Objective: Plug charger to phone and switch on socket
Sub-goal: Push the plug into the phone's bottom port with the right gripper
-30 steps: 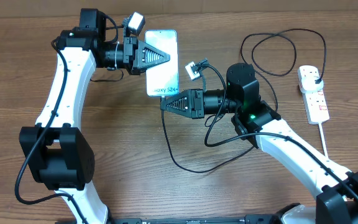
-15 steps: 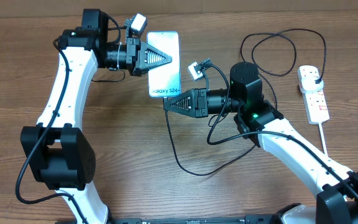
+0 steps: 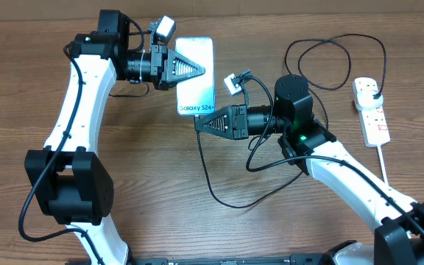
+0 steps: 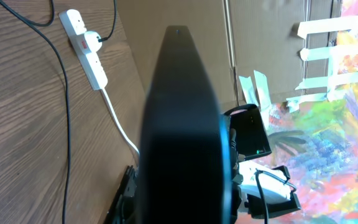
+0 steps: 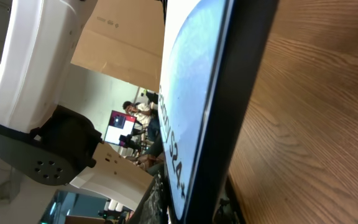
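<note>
The phone (image 3: 197,92) has a light blue screen reading "Galaxy S24+" at its near short edge. My left gripper (image 3: 199,70) is shut on it from the left. The phone's dark edge stands in the middle of the left wrist view (image 4: 182,124). My right gripper (image 3: 199,125) is at the phone's near short edge, shut on the tip of the charger (image 3: 206,173); the tip itself is hidden. In the right wrist view the phone's screen shows at a steep angle. The charger's plug (image 3: 372,90) sits in the socket (image 3: 374,121) at the far right.
The black cable loops on the table below the right gripper and again behind the right arm (image 3: 337,59). The socket's thick white cord (image 3: 383,162) runs toward the front right. The socket also shows in the left wrist view (image 4: 89,56). A cardboard wall (image 4: 166,18) stands behind the table.
Both grippers and the phone have shifted slightly to the right. The right gripper stays at the phone's near short edge.
</note>
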Controlling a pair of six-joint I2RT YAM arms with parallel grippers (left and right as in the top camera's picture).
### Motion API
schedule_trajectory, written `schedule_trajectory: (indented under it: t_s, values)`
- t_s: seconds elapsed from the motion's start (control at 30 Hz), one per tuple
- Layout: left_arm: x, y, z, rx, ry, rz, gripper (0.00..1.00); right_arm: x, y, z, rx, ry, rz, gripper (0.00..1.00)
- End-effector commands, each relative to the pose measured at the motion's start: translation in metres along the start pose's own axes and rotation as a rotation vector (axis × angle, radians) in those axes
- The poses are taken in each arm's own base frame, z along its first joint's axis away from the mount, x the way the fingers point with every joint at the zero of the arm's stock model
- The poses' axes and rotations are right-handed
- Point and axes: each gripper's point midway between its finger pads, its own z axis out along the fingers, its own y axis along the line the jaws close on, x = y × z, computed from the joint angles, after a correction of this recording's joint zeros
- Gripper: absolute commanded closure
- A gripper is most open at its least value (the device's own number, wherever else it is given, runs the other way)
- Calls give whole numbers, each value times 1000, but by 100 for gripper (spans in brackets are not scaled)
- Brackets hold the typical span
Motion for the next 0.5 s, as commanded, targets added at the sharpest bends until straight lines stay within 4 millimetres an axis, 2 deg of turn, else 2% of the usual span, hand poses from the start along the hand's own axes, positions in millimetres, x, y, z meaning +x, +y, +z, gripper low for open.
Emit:
schedule_trajectory:
  t_s: [0.0,0.3,0.33,0.37,0.4,0.43,0.47]
  values:
    - [20,-6,29,20,81,-21,96,-61,-7,-27,107,-265,-67,96]
    - [21,-5,29,17,82,-20,96,-72,-1,-36,101,-294,-84,96]
    - [21,-5,29,14,82,-20,96,-71,0,-35,97,-285,-90,86]
    - [22,-3,29,5,82,-20,96,-68,1,-35,90,-268,-107,59]
    - [22,-2,29,-4,83,-20,96,-66,2,-35,84,-251,-124,20]
    - [22,-1,29,-10,83,-19,96,-63,2,-35,79,-233,-142,0]
    - [22,1,29,-18,83,-19,96,-60,2,-35,78,-216,-160,0]
